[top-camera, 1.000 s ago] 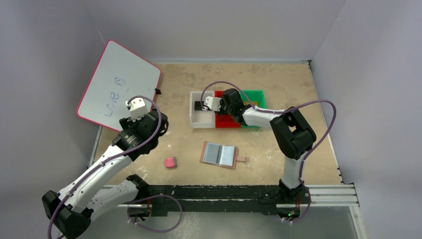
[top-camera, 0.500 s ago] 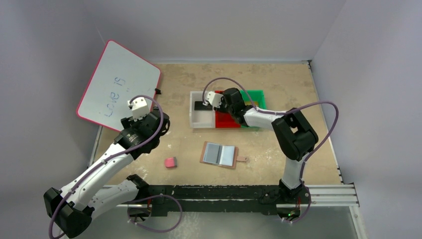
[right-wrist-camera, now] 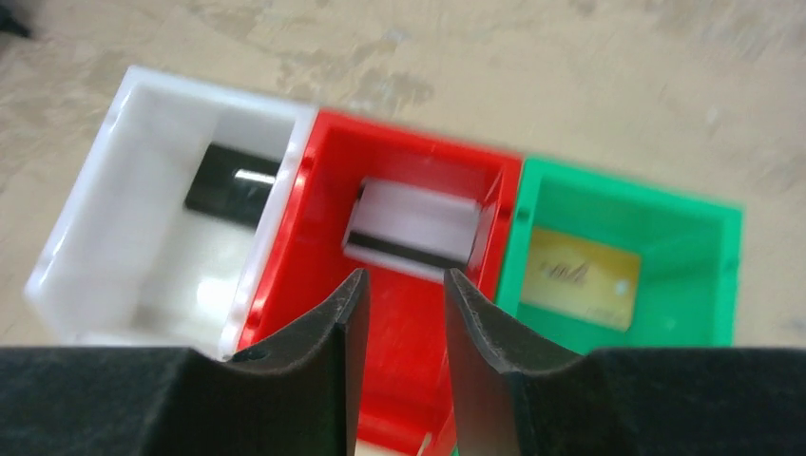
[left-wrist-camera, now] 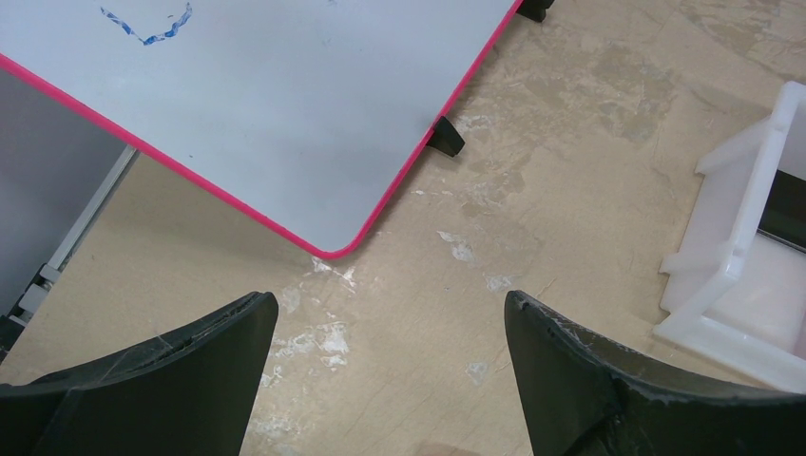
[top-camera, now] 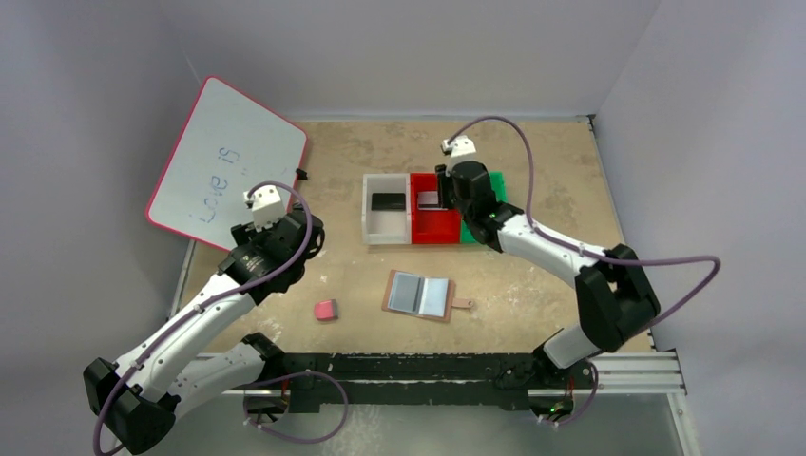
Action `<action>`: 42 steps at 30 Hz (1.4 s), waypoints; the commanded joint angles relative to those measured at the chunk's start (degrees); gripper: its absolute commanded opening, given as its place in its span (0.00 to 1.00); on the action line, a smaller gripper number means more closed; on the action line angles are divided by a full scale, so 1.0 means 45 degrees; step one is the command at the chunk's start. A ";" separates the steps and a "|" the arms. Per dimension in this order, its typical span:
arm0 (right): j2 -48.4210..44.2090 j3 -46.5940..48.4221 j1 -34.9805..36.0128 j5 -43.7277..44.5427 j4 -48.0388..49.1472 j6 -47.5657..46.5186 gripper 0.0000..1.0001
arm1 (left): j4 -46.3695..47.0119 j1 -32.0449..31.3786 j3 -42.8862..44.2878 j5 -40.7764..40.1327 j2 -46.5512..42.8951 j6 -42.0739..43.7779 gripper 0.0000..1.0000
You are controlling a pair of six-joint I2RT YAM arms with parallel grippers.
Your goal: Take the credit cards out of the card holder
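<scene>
My right fingers (right-wrist-camera: 333, 342) hang just above the red bin (right-wrist-camera: 399, 166). They stand only a little apart, with the bin's floor showing through the narrow gap. They hold nothing and touch nothing.

My left fingers (left-wrist-camera: 190, 370) are spread wide over bare desk (left-wrist-camera: 589, 123), also with nothing in them. They are near the rounded corner of the pink-edged whiteboard (left-wrist-camera: 238, 95), and a corner of the white bin (left-wrist-camera: 732, 256) is just off to their right.

The credit cards lie in three bins that sit side by side:
- The black card (right-wrist-camera: 233, 185) lies flat in the white bin.
- The silver-grey card (right-wrist-camera: 413, 223), with its dark stripe along the near edge, lies in the red bin just ahead of my right fingertips.
- The gold card (right-wrist-camera: 580, 275) lies in the green bin (right-wrist-camera: 722, 275).

The card holder (top-camera: 419, 294) lies spread open on the desk, nearer to me than the bins and apart from them. Its pale blue-grey sleeves face up and its snap tab sticks out to the right. A pink eraser (top-camera: 326, 310) sits to its left, well apart from it.
</scene>
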 commanded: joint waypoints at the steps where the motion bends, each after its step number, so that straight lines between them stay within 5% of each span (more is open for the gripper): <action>1: -0.1397 -0.1614 0.0037 -0.1158 0.0560 0.3592 0.35 | 0.0019 0.0054 0.0260 -0.0157 -0.0043 0.0199 0.90; 11: 0.1557 0.0762 0.0047 -0.1500 -0.2268 0.4043 0.02 | -0.0068 0.0056 0.0279 -0.0265 -0.0076 0.0143 0.90; 42: 0.5260 0.2418 0.0292 0.0946 -0.2585 0.3705 0.09 | -0.0097 0.0050 0.0280 -0.0083 0.0490 0.0142 0.89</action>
